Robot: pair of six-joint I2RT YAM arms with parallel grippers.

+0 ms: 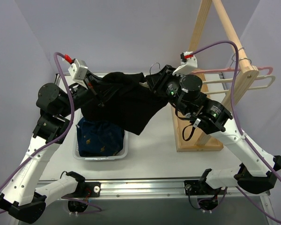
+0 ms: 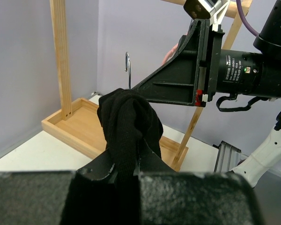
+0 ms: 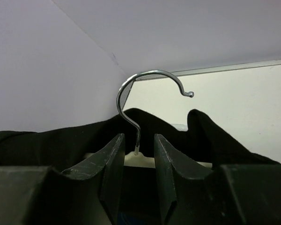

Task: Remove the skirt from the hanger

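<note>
The black skirt point(image 1: 124, 105) hangs in the air between both arms, above the table's back middle. My left gripper point(image 1: 99, 93) is shut on a bunched fold of the skirt point(image 2: 129, 126), and the fabric runs down between its fingers point(image 2: 150, 161). My right gripper point(image 3: 139, 140) is part open around the cream top of the hanger point(image 3: 139, 160), one finger on each side of the neck. The metal hook point(image 3: 140, 89) rises free between them. Skirt fabric point(image 3: 51, 140) drapes over the rest of the hanger and hides its arms.
A white bin point(image 1: 103, 157) holding a blue denim garment point(image 1: 100, 138) sits under the skirt on the left. A wooden rack point(image 1: 225, 51) stands on its base point(image 1: 199, 140) at the right, and carries a pink hanger point(image 1: 264, 70) and a pale one point(image 1: 253, 84).
</note>
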